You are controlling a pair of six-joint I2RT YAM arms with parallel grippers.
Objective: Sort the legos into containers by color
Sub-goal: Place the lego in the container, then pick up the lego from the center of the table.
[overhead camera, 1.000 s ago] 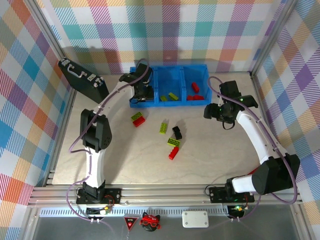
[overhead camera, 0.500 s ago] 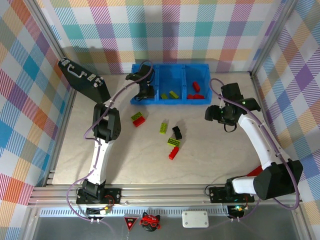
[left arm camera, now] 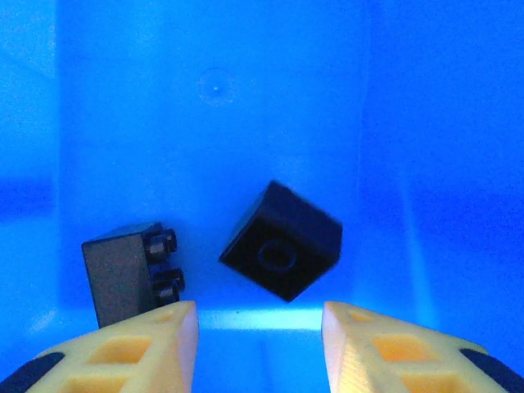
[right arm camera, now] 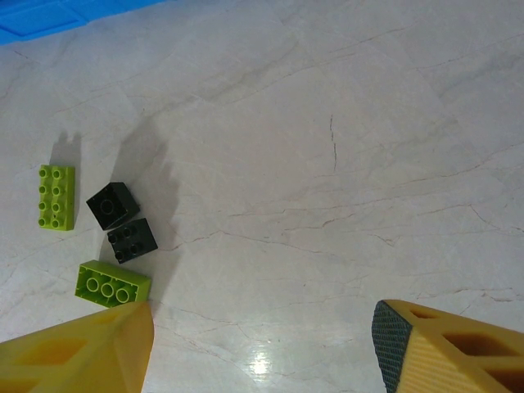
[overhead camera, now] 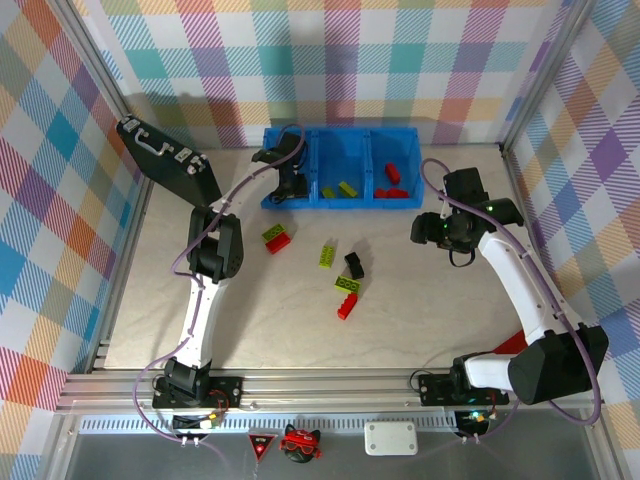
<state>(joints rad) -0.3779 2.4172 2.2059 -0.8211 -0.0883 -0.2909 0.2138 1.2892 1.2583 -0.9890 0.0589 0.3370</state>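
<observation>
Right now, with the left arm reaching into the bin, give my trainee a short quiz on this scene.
1. True or false: the left end effector is clamped on a black brick.
2. Which colour lies in the middle compartment of the blue tray? A red, B lime green, C black.
3. How many loose black bricks lie on the table in the right wrist view?
Key: 1 false: it is open, and both binned black bricks lie beyond it. 2 B. 3 two.
</observation>
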